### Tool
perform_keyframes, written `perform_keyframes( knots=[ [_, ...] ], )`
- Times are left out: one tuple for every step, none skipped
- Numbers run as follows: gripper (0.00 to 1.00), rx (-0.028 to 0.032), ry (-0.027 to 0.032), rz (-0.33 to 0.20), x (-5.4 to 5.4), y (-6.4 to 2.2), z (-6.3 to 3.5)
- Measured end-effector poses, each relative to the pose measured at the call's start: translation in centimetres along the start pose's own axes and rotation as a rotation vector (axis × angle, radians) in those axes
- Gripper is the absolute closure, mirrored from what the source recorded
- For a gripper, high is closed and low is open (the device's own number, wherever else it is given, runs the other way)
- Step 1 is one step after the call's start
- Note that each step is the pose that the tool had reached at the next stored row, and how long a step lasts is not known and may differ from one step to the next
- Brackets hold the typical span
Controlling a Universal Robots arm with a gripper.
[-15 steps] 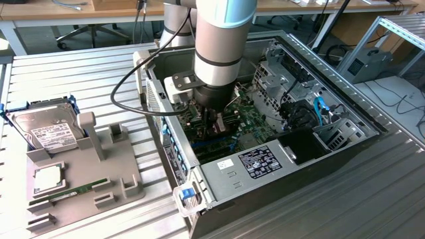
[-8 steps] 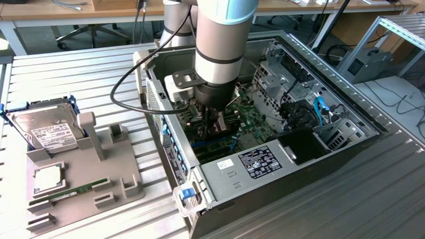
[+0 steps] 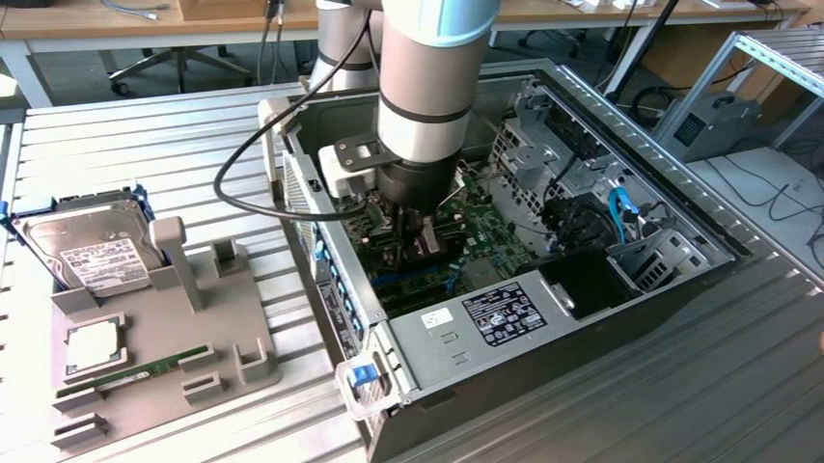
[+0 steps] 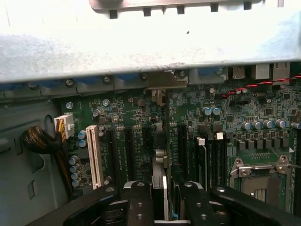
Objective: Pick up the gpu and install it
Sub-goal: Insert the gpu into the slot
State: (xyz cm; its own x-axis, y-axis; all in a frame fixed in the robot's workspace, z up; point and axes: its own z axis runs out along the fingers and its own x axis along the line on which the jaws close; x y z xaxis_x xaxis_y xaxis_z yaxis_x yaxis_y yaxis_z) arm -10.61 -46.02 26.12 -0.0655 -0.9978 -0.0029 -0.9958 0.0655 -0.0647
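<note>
jaws: gripper (image 4: 164, 197) pinching the gpu (image 4: 160, 169) edge-on, so it stands upright over the motherboard (image 4: 225, 127) slots | place: inside the open PC case (image 3: 670, 207), 3 o'clock of the worktop (image 3: 142, 145) fixture holding the hard drive (image 3: 91, 253) | step: seating

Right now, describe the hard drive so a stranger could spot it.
To the exterior view's left of the open case sits a grey holder. The hard drive stands at its far end: a silver box with a white label, unlike the slim green RAM stick lying flat.
</note>
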Motion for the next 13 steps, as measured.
perform_keyframes(
  knots=[
    [0.73,0.0003,0.0036,-0.001,-0.03,-0.01,0.01],
    [0.73,0.0004,0.0057,-0.002,-0.09,-0.06,0.03],
    [0.73,0.0003,0.0062,-0.003,-0.14,-0.1,0.04],
    [0.73,0.0004,0.0062,-0.004,-0.21,-0.15,0.05],
    [0.73,0.0005,0.0062,-0.006,-0.26,-0.19,0.06],
    [0.73,0.0005,0.0063,-0.007,-0.32,-0.22,0.06],
    [0.73,0.0005,0.0069,-0.01,-0.31,-0.22,0.06],
    [0.73,0.0006,0.0077,-0.014,-0.31,-0.23,0.06],
    [0.73,0.0008,0.0089,-0.017,-0.32,-0.23,0.07],
    [0.73,0.0008,0.0105,-0.019,-0.32,-0.23,0.06],
    [0.73,0.0008,0.0117,-0.019,-0.31,-0.23,0.06],
    [0.73,0.001,0.0126,-0.019,-0.32,-0.23,0.07],
    [0.73,0.0009,0.0135,-0.02,-0.32,-0.23,0.07]
  ],
)
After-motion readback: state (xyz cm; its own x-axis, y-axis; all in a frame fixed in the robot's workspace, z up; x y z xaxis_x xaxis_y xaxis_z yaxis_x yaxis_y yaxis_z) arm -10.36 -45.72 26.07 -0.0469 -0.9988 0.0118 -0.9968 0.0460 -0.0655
